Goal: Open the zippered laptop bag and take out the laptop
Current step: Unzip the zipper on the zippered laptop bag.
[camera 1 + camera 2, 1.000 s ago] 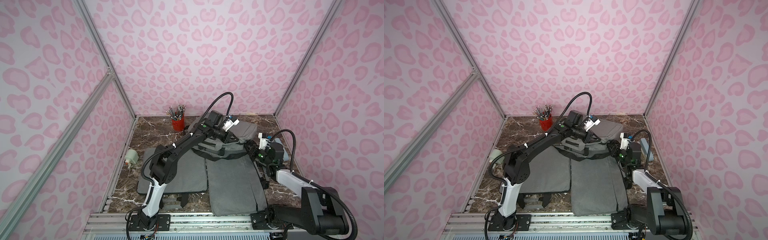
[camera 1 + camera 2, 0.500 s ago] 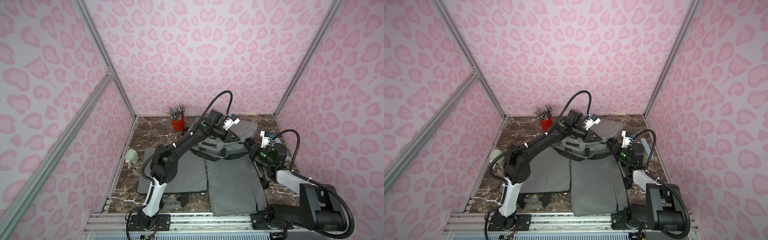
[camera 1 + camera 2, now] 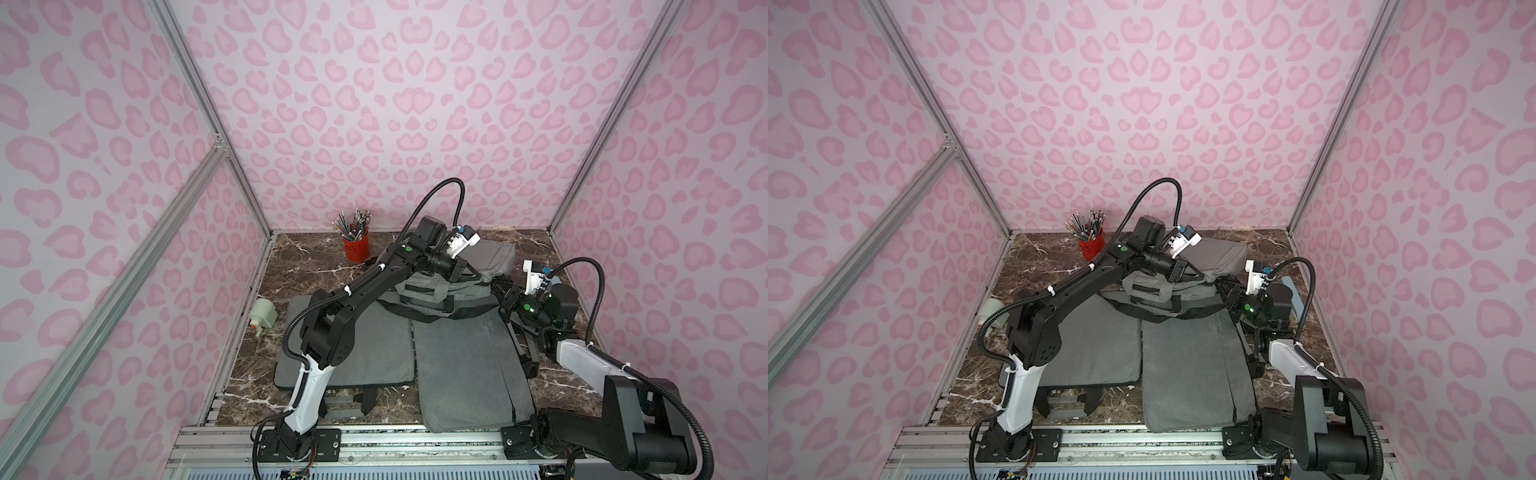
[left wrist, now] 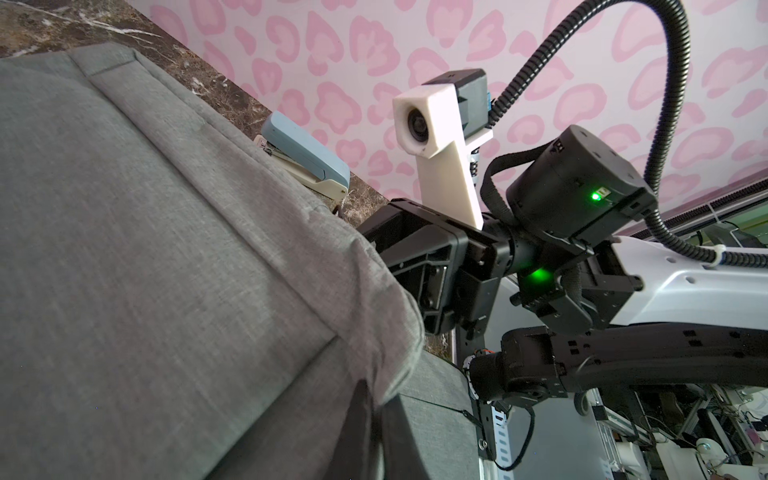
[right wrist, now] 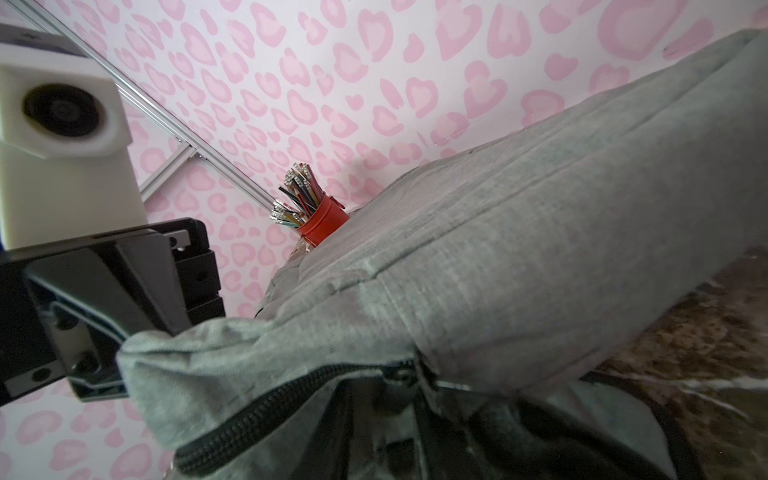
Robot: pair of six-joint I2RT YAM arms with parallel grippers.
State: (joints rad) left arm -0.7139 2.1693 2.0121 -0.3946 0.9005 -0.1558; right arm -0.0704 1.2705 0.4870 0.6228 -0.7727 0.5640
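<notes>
Jaws of the left gripper (image 3: 471, 272) are closed down, apparently pinching grey fabric of the laptop bag (image 3: 449, 286); contact point is too small to confirm. Right gripper (image 3: 500, 291) sits at the bag's right end, jaws slightly apart. In both top views the left arm stretches forward over the dark mats (image 3: 374, 345), wrist bent toward the bag, which lies at the back of the marble table (image 3: 303, 266), its upper flap lifted. Right arm is folded short, forearm low, wrist pointing left. Red pencil cup (image 3: 356, 245) stands left of the bag, pale green dispenser (image 3: 263, 314) near the left wall.

Other top view: same layout; bag (image 3: 1167, 286), left gripper (image 3: 1192, 272), right gripper (image 3: 1223, 291). Laptop not visible.

Left wrist: bag cloth (image 4: 166, 270) fills the left half; own fingers show at the bottom. Right gripper's body (image 4: 428, 270) is tucked against the bag corner, fingertips hidden by fabric. Blue stapler (image 4: 305, 160) is behind.

Right wrist: zipper (image 5: 291, 407) partly open, pull blurred at the corner. Own fingers show at the bottom centre, slightly apart.
</notes>
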